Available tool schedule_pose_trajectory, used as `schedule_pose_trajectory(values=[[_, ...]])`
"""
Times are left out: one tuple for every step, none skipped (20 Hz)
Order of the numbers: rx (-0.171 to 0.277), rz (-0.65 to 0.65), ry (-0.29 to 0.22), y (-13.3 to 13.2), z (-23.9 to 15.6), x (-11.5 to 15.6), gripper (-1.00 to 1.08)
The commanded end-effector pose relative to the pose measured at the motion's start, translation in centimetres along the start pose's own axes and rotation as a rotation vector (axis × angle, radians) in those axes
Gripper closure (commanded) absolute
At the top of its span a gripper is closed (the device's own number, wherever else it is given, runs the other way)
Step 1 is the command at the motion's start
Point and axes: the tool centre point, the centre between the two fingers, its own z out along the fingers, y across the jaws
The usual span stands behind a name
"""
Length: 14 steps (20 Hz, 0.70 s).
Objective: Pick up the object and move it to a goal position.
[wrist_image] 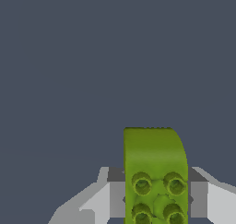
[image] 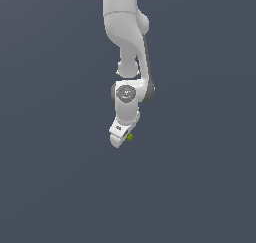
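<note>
While clamped by gripper [image: 125, 138], block [wrist_image: 154, 172] mid-air

arm: white, hanging from top | end effector [image: 121, 138]: tilted | green object [image: 130, 136]: touching its tip

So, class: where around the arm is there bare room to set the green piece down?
Bare grey floor lies open on every side of the arm. The only crowded spot is at the gripper, where the fingers flank the green piece.
</note>
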Motion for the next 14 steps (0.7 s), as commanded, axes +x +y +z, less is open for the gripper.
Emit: schedule_pose_trajectory(values=[[-0.001,0.0,0.0,-0.4,-1.0,0.1,1.08],[-0.001,0.0,0.0,-0.6,-1.4,0.1,1.08],[-0.001,0.0,0.0,-0.8,-1.9,0.2,1.08],[-0.001,0.0,0.0,-1.0,-2.5,0.2,1.08],[-0.001,-0.001,0.0,-1.3,-3.1,0.3,1.08],[-0.001,-0.001,0.0,-1.5,-3.7,0.3,1.08],[-0.001,-0.001,0.0,-1.8,-4.4,0.4,1.08],[-0.002,-0.001,-0.001,-2.1,-5.2,0.4,1.08],[-0.002,-0.001,-0.001,-2.5,-5.9,0.5,1.08],[-0.002,-0.001,-0.001,-2.8,-6.8,0.5,1.08],[-0.002,-0.001,-0.001,-3.2,-7.7,0.6,1.08],[-0.002,-0.001,-0.002,-3.6,-8.6,0.7,1.08],[-0.002,-0.001,-0.002,-4.0,-9.5,0.8,1.08],[-0.002,-0.001,-0.002,-4.3,-10.4,0.8,1.08]])
